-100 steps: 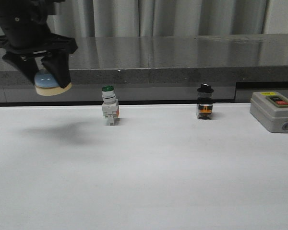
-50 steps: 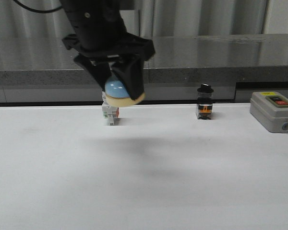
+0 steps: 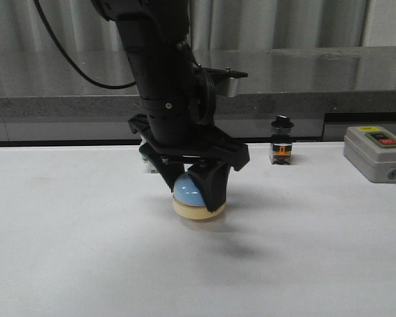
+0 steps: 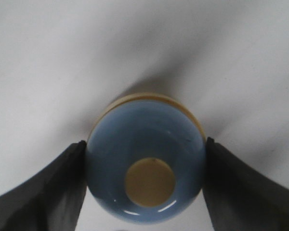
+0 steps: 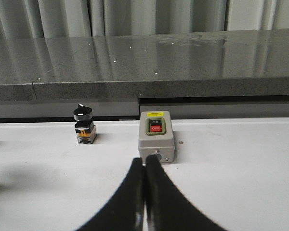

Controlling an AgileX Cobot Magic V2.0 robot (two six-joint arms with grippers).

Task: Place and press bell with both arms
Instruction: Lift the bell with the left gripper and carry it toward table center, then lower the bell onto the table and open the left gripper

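The left claw (image 3: 197,188) pinches the bell (image 3: 198,197) by its blue dome, one dark finger (image 4: 38,192) pressed against each side, as the left wrist view shows plainly. The bell sits low over the middle of the white table (image 3: 317,251), in front of the row of switches at the far edge. Its cream base looks to be at or just above the surface; the front view shows a thin shadow under it, and I cannot tell whether it rests fully.

As I judge it, the placing is nearly finished: the bell is at its spot but not yet let go. Left to do are the release, the withdrawal of that arm, and the press on the cream button (image 4: 150,182) by the other arm.

The right claw (image 5: 145,192) has its fingers pressed together and holds nothing. It points toward the grey switch box (image 5: 156,136) on the right, with the black-knobbed selector switch (image 5: 83,124) further left. It does not appear in the front view.

The arm hides most of the green-capped switch (image 3: 146,160) behind it; only a sliver shows. The button cannot be seen from the front, since the fingers and wrist cover the bell's crown. Both wrist views cut off the fingers' upper parts.
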